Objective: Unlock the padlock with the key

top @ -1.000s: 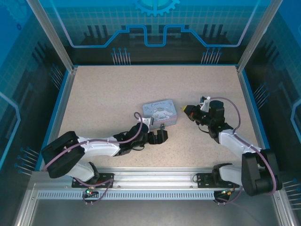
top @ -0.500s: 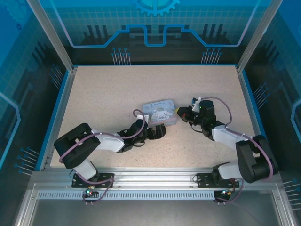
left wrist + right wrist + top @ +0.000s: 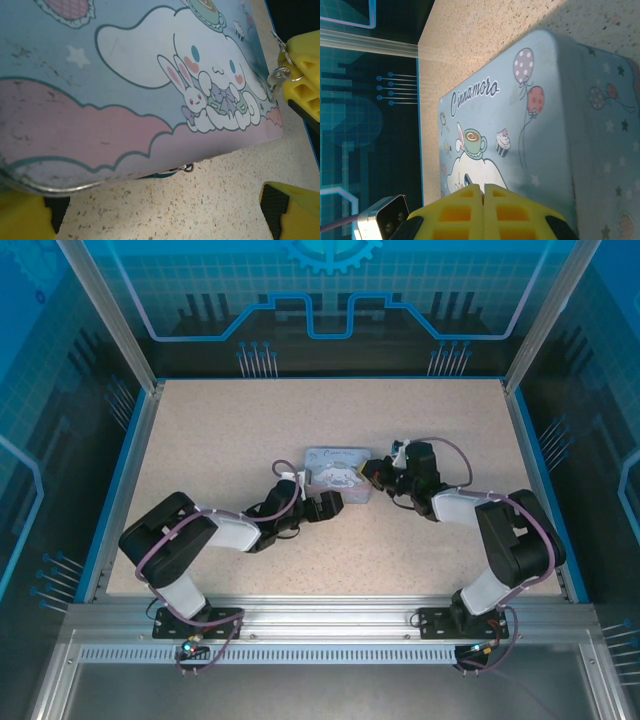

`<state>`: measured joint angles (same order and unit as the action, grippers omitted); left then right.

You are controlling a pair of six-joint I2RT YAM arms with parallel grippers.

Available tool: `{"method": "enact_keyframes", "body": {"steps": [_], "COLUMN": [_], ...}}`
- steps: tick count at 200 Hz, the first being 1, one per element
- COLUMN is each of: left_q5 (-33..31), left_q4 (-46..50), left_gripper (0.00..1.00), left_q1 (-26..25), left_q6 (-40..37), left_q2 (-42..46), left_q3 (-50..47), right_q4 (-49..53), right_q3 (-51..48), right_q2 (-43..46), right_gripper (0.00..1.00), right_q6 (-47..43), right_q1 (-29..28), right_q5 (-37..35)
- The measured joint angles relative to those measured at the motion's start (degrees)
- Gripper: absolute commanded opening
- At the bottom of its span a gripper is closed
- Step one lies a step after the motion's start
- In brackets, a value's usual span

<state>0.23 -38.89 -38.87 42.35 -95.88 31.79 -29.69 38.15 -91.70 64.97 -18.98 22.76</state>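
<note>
The pastel cartoon tin (image 3: 335, 470) lies mid-table, with a gripper on each side. My left gripper (image 3: 327, 504) is open at the tin's near edge, its yellow fingertips (image 3: 292, 210) spread wide on the tabletop. Between them, a greenish-blue sliver of the padlock (image 3: 158, 174) with a small metal ring peeks from under the tin (image 3: 125, 100); the rest is hidden. My right gripper (image 3: 372, 471) is shut at the tin's right end. The thin dark tip of the key (image 3: 468, 178) sticks out between its yellow fingers (image 3: 455, 200), over the lid (image 3: 540, 130). A small key ring (image 3: 280, 74) hangs by that gripper.
The speckled table (image 3: 250, 430) has raised blue rims and metal posts at its sides. A metal rail (image 3: 320, 625) carrying both arm bases runs along the near edge. The left wrist camera housing (image 3: 382, 216) sits at the tin's left end.
Both arms closed in on the tin: the right gripper moved left to its right end, and the left gripper moved up to its near edge. The tin shifted slightly left.
</note>
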Motion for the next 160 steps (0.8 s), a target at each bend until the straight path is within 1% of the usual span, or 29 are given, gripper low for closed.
{"method": "enact_keyframes", "body": {"steps": [63, 96, 120, 160], "left_q5": [2.64, 2.6, 2.12, 0.55], "left_q4": [2.34, 5.09, 5.55, 4.9], "left_gripper": [0.99, 0.99, 0.99, 0.98], "left_q1": [-0.13, -2.01, -3.17, -3.21], "left_q6": [-7.63, -13.22, -16.92, -21.03], "left_q2": [1.9, 1.77, 0.04, -3.98], "left_q3": [-0.2, -0.17, 0.42, 3.85], "right_q4": [1.7, 2.4, 3.34, 3.8], "right_q3": [2.73, 4.26, 5.51, 8.15], "right_q2": [0.92, 0.96, 0.87, -0.96], "right_gripper": [0.0, 0.0, 0.0, 0.0], "right_q6": [-0.57, -0.57, -0.72, -0.96], "right_q1": [-1.64, -1.64, -1.66, -1.66], "right_q5": [-1.36, -1.81, -2.05, -2.43]}}
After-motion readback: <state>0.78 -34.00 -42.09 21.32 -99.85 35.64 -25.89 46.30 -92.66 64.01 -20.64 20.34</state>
